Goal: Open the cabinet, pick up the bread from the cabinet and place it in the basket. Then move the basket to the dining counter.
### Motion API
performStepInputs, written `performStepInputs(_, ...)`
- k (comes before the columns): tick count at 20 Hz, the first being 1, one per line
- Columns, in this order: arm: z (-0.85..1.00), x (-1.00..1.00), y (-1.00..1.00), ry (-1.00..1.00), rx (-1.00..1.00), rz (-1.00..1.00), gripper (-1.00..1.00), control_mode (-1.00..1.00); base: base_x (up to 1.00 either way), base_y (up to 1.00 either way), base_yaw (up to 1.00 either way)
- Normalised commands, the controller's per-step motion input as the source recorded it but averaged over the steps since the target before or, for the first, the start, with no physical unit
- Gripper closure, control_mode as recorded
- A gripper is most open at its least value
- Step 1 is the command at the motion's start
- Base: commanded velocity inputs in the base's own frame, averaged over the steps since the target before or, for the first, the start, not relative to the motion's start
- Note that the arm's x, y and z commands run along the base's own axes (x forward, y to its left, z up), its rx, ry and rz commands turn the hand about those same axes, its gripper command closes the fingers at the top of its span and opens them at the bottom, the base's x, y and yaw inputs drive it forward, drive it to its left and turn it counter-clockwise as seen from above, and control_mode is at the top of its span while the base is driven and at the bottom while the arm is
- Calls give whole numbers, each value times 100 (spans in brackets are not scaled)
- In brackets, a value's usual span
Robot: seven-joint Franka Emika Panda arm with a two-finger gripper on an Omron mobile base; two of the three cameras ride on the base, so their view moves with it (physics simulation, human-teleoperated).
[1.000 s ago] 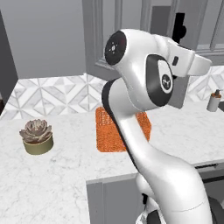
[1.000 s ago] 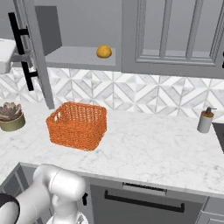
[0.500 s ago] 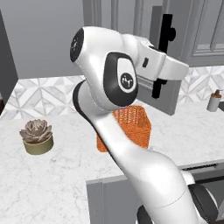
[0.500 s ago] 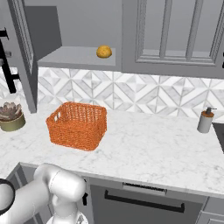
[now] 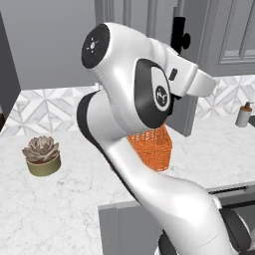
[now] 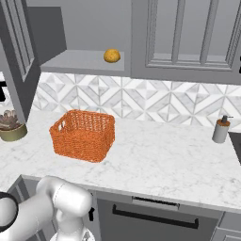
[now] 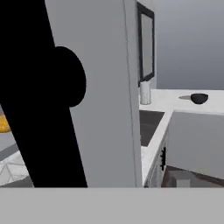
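The bread is seen on the shelf of the opened cabinet, not yet picked up. The basket stands empty on the worktop below. Whether the gripper is wide or narrow cannot be told.

No readable text, labels, brands or numbers anywhere.

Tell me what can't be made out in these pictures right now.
- Gripper: in the left base view the arm's own bulk hides the fingers; open or shut cannot be told.
- Basket: left base view, mostly behind the arm.
- Bread: hand view, a sliver beside the black door handle, cut by the edge.
- Plant: right base view, partly cut by the edge.
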Motion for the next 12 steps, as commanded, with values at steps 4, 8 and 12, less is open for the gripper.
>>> performStepInputs(4,-6,39,21,6,3,18,-100,-100,0,0,0)
performStepInputs(8,-1,21,49,2,-1,1,-100,-100,0,0,0)
performStepInputs(12,0,0,25,0,-1,0,-100,-100,0,0,0)
